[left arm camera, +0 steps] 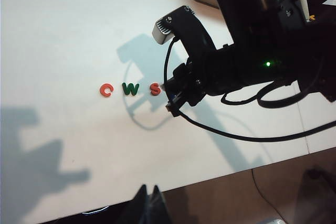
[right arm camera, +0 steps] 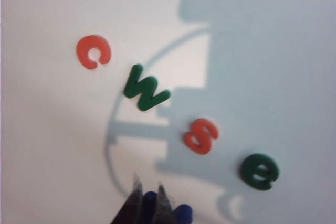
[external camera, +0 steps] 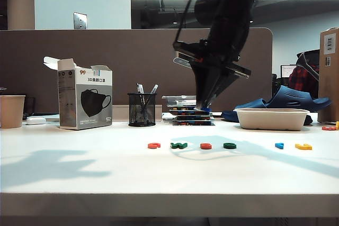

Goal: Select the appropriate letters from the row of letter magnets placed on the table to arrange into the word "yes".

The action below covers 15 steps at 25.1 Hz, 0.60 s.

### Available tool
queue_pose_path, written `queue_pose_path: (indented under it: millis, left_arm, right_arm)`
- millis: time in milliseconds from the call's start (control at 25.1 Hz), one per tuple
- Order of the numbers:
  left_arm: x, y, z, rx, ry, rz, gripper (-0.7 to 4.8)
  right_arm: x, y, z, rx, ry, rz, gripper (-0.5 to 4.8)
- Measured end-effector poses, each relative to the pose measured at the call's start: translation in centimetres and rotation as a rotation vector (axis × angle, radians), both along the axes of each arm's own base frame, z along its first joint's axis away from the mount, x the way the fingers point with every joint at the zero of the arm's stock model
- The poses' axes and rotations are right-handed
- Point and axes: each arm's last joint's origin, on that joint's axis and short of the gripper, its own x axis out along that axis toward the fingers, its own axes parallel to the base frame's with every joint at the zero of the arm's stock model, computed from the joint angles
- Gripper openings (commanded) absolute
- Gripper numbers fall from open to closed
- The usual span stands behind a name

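The right gripper (right arm camera: 147,203), raised above the row, clenches what looks like the blue "y" (right arm camera: 181,213), which next needs placing; the left gripper (left arm camera: 148,203) appears closed.

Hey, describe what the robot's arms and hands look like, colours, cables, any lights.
The right arm is matte black and bulky, with black cables looping beneath, a small green light and a grey wrist camera housing. Its right hand ends in dark tapered fingers. The left hand shows only dark fingertips.

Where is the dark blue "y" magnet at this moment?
Off the table: the right gripper holds the blue "y" pinched in its tips, raised above the row near the green "e" and red "s".
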Motion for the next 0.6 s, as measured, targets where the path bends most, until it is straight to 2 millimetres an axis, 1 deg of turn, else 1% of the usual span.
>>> queue_pose_path:
  millis: [40,159,239,278,438,557,597]
  left_arm:
    - [0.0,0.0,0.0,0.000,0.000,0.000,-0.05]
    - [0.0,0.0,0.0,0.000,0.000,0.000,-0.05]
    - [0.0,0.0,0.0,0.000,0.000,0.000,-0.05]
    - [0.0,0.0,0.0,0.000,0.000,0.000,-0.05]
    - [0.0,0.0,0.0,0.000,0.000,0.000,-0.05]
    - [0.0,0.0,0.0,0.000,0.000,0.000,-0.05]
    - [0.0,0.0,0.0,0.000,0.000,0.000,-0.05]
  right_arm:
    - [-0.2,0.2,0.1,0.001,0.006,-0.015,-0.03]
    - [-1.2,1.6,0.5,-0.042,-0.011,-0.050,-0.03]
    - [-2.1,2.6,0.7,-0.091,-0.026,-0.055,-0.03]
    - [-2.8,3.6,0.6,-0.117,-0.031,-0.057,-0.03]
    - [-3.9,5.8,0.6,-0.091,-0.047,-0.075,-0.03]
    - [-4.4,6.7,-0.3,-0.068,-0.051,-0.092,-0.03]
    - [-4.9,7.0,-1.3,-0.078,-0.031,-0.096,-0.03]
